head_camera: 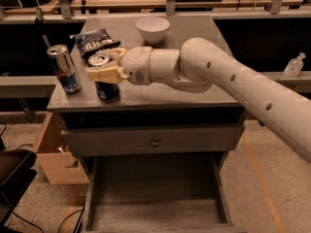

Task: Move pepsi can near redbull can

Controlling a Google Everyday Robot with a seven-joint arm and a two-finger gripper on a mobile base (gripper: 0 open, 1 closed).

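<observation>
The pepsi can (106, 88) is dark navy with a silver top and stands upright near the front left of the grey table (194, 93). My gripper (106, 67) is shut on the pepsi can's upper part, reaching in from the right on a white arm. The redbull can (64, 69) is tall and slim, silver and blue, and stands upright at the table's left edge, a short gap left of the pepsi can.
A dark chip bag (95, 41) lies behind the cans. A white bowl (153, 29) sits at the back. The table's lower drawer (155, 198) is pulled open. A cardboard box (51, 152) stands on the floor at left. A sanitizer bottle (294, 65) is at right.
</observation>
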